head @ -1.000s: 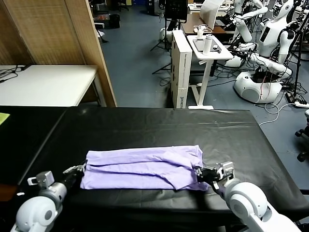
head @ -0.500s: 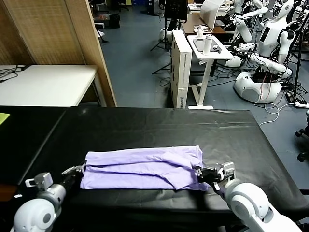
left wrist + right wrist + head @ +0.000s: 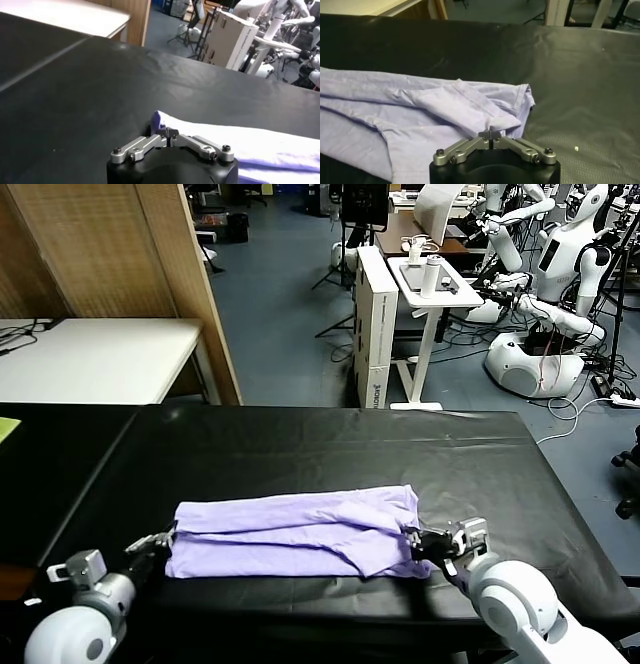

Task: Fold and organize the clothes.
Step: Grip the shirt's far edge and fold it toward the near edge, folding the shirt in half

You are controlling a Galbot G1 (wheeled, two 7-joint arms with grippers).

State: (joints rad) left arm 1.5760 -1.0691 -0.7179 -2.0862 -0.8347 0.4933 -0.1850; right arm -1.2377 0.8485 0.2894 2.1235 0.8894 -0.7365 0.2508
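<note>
The lavender T-shirt (image 3: 295,534) lies folded into a long strip across the near part of the black table (image 3: 330,444), plain side up. My left gripper (image 3: 163,537) is at the strip's left end, a little above the table. In the left wrist view its jaws (image 3: 169,134) are shut at the shirt's corner (image 3: 210,137), pinching its edge. My right gripper (image 3: 414,541) is at the strip's right end. In the right wrist view it (image 3: 490,134) is shut on a small fold of the shirt (image 3: 420,107) beside the hem.
A white table (image 3: 100,359) and a wooden partition (image 3: 180,284) stand beyond the table's far left. A white stand with boxes (image 3: 425,284) and other robots (image 3: 560,274) are farther back. A yellow-green item (image 3: 6,427) lies at the left edge.
My left gripper has drawn back a little toward the front left, and the shirt's left end has followed it slightly. The right gripper has stayed in place.
</note>
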